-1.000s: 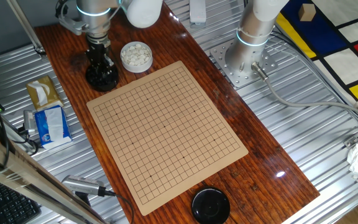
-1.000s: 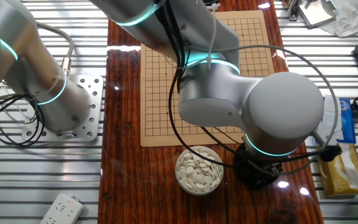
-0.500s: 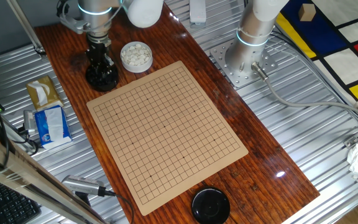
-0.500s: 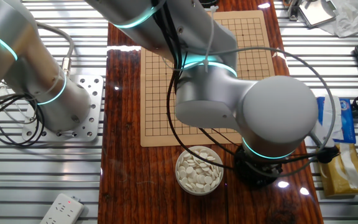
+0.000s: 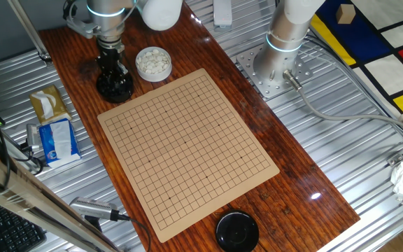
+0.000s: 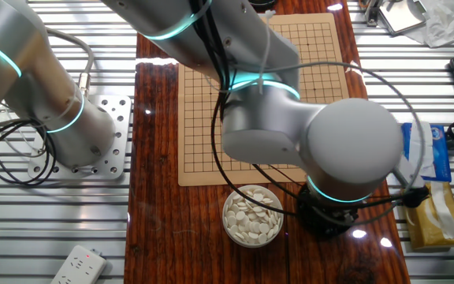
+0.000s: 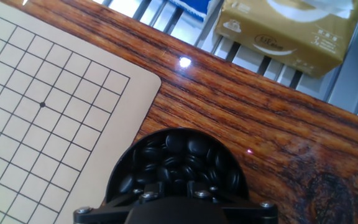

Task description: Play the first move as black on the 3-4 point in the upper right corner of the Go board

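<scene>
Dark wood table [image 5: 306, 175] on ribbed metal bench, Go board [image 5: 187, 147] bare; gripper [image 5: 112, 73] down in black-stone bowl [image 7: 179, 165], can't tell jaw state.

One fixed camera looks down on my tan gridded Go board [image 5: 187, 150] from high at six o'clock; the other faces it from twelve, nearer. My hand camera hangs close over the black stone-filled bowl [image 7: 179, 165], which both fixed views share.

A tan Go board [image 5: 187, 150] ruled with thin black grid lines is seen on a reddish-brown, dark-grained wooden table [image 5: 296, 189]; glossy black stones [image 7: 182, 163] and white stones [image 5: 152, 63] fill bowls.
</scene>
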You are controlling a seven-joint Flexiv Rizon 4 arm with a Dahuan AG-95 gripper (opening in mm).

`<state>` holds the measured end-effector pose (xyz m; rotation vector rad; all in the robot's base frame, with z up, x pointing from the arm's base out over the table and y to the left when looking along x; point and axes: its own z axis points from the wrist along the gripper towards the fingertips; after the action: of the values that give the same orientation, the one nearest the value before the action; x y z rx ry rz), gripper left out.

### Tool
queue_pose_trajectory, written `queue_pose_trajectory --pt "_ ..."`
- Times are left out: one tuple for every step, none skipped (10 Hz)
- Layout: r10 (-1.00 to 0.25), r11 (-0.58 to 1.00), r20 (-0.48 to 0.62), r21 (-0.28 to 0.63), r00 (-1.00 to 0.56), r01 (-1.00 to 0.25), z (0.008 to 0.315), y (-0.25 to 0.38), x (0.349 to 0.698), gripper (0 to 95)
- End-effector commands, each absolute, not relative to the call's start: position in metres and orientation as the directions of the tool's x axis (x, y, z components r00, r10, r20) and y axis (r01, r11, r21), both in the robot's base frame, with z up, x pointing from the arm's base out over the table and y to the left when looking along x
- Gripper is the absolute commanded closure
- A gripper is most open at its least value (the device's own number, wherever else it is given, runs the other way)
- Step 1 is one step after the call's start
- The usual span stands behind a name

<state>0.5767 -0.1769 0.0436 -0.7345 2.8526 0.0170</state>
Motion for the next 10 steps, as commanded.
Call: queue_pose_trajectory --pt "-0.482 0.873 -0.199 -0.030 -0.853 -0.486 0.0422 -0.1764 0.5757 76.0" --pt "-0.481 0.874 -0.202 -0.029 -0.853 -0.485 0.0406 -0.1760 0.5755 76.0" --pt "-0.480 0.874 -0.203 -0.027 -0.853 -0.485 0.0398 -0.1758 0.5754 76.0" --pt "-0.481 0.873 -0.203 -0.027 -0.853 -0.486 0.0397 -0.1758 0.5753 76.0" --pt "-0.481 0.873 -0.203 -0.027 -0.853 -0.486 0.0397 -0.1758 0.5753 76.0" --pt "-0.481 0.873 -0.203 -0.028 -0.853 -0.486 0.0397 -0.1758 0.5753 76.0" --pt "-0.480 0.874 -0.202 -0.029 -0.854 -0.485 0.0397 -0.1758 0.5753 76.0" --pt "-0.478 0.875 -0.202 -0.029 -0.855 -0.483 0.0397 -0.1758 0.5753 76.0" --pt "-0.477 0.876 -0.202 -0.030 -0.855 -0.481 0.0397 -0.1758 0.5752 76.0" --pt "-0.476 0.877 -0.201 -0.031 -0.856 -0.480 0.0397 -0.1758 0.5751 76.0"
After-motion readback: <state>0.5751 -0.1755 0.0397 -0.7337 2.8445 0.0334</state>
